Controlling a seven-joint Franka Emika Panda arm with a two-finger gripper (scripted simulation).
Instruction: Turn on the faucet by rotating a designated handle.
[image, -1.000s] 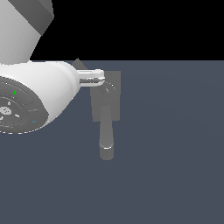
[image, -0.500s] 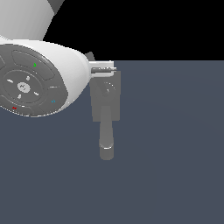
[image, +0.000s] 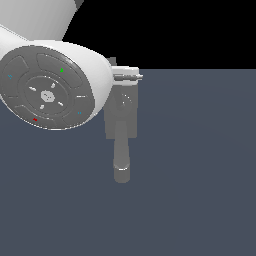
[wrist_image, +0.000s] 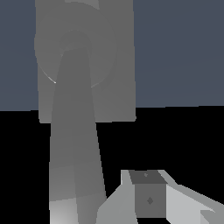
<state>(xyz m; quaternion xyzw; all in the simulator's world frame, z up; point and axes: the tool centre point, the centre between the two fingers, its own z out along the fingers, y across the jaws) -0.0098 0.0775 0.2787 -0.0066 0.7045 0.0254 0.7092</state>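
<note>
- A glossy white robot arm (image: 55, 85) fills the upper part of the exterior view's left, its round end face with small red, green and blue dots turned toward the camera.
- The matte grey faucet (image: 120, 120) stands on a dark blue-grey surface (image: 200, 175), just beside the arm on the exterior view's right; the arm's body hides part of the faucet's block base.
- The faucet's thick rounded spout (image: 121, 160) runs from the block toward the camera and ends in a blunt tip that stands out from the block.
- A thin, pale bar, which is part of the gripper (image: 127, 76), shows at the top of the block, pointing to the exterior view's right from behind the arm's edge; whether it touches the faucet cannot be told.
- In the wrist view the faucet (wrist_image: 113, 65) is seen close up: a flat rectangular block with a round disc on it, and the spout (wrist_image: 74, 144) stretching from that disc toward the lens.
- One pale, blocky finger of the gripper (wrist_image: 148, 199) shows at the edge of the wrist view, beside the near end of the spout; the second finger is out of sight, so it cannot be told whether the jaws are released or clenched.
- Nothing can be seen between the jaws.
</note>
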